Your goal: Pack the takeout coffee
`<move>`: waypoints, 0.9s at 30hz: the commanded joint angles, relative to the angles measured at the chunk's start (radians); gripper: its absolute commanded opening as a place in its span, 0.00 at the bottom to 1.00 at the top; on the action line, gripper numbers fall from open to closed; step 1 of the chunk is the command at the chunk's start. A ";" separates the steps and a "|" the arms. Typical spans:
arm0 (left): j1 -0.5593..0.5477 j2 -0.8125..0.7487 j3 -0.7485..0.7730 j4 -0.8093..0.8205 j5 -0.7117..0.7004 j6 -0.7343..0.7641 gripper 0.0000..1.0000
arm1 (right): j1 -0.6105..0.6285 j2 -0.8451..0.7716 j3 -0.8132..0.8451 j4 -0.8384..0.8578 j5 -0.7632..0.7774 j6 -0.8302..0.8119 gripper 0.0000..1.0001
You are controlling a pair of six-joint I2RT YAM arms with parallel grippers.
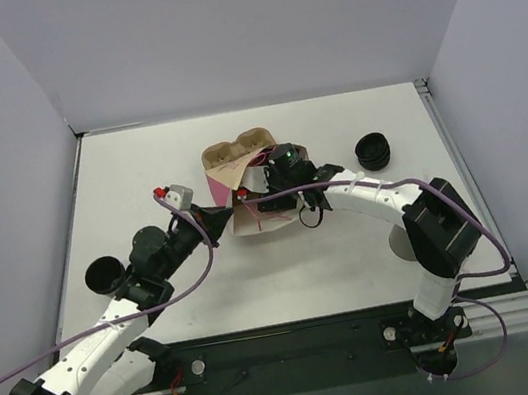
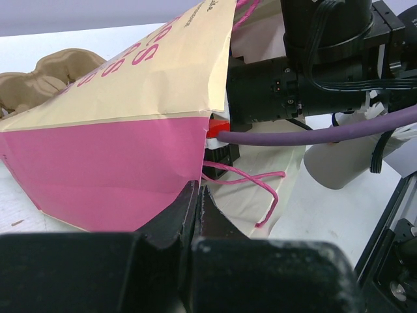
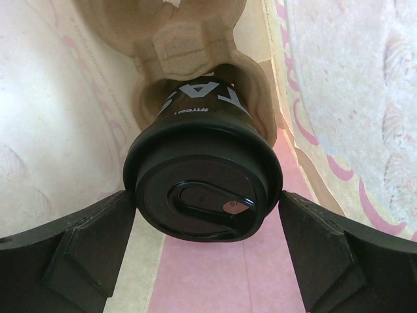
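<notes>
Nearest the arm bases, a loose black cup [image 1: 105,275] is seen at the left edge of the table [image 1: 287,275], well apart from the packing, and is judged to be waiting its turn. Just beyond it, the left gripper [image 2: 195,195] is pressed together on a fold of the pink-and-cream paper bag [image 2: 111,156]. This pinch is judged to be there so that the bag is steadied and its mouth held wide while the other arm works inside. Further in, the right gripper [image 3: 206,215] is set inside the bag with its fingers [image 3: 91,248] closed on the lid, one on each side of the lidded coffee cup [image 3: 202,189], so the cup is clamped. That cup is seated in a well of the brown pulp tray [image 3: 176,52], which is lodged between the bag's walls; the cup is thus judged to be carried by the well and the gripper together. Beyond, the tray's far end is shown poking out of the bag in the top view. A stack of black lids [image 1: 373,151] is set aside to the right, apart from both grippers.
</notes>
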 commanded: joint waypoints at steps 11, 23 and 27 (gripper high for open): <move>-0.001 -0.035 0.074 -0.107 0.022 -0.017 0.00 | -0.024 -0.101 0.053 -0.103 0.034 0.079 0.93; -0.001 -0.028 0.091 -0.121 0.024 -0.017 0.00 | -0.027 -0.133 0.050 -0.138 0.055 0.096 0.99; -0.001 -0.017 0.108 -0.132 0.022 -0.023 0.00 | -0.029 -0.141 0.047 -0.157 0.055 0.095 0.95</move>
